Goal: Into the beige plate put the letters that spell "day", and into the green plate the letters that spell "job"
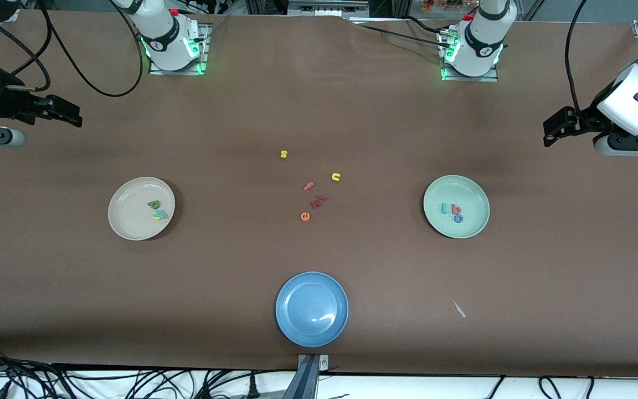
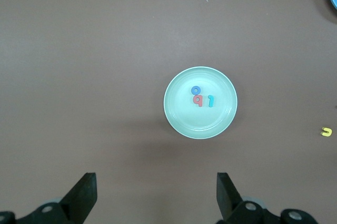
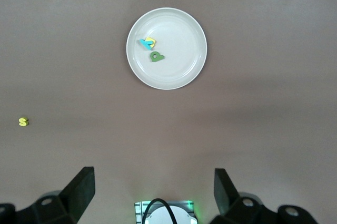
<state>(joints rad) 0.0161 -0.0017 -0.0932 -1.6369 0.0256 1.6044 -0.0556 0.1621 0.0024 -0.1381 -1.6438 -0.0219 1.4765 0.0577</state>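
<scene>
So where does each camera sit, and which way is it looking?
Front view: high, across the table, facing both bases; shows the beige plate, the green plate, the blue plate and both arms.
Left wrist view: looks down on the green plate; the open left hand shows.
Right wrist view: looks down on the beige plate; the open right hand shows.
Shared: each wrist view's plate also appears in the front view.

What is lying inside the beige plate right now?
Inside the beige plate lie the dark green d, the teal y and the yellow a. The y overlaps the a, covering part of it. Nothing else shows in the plate.
</scene>
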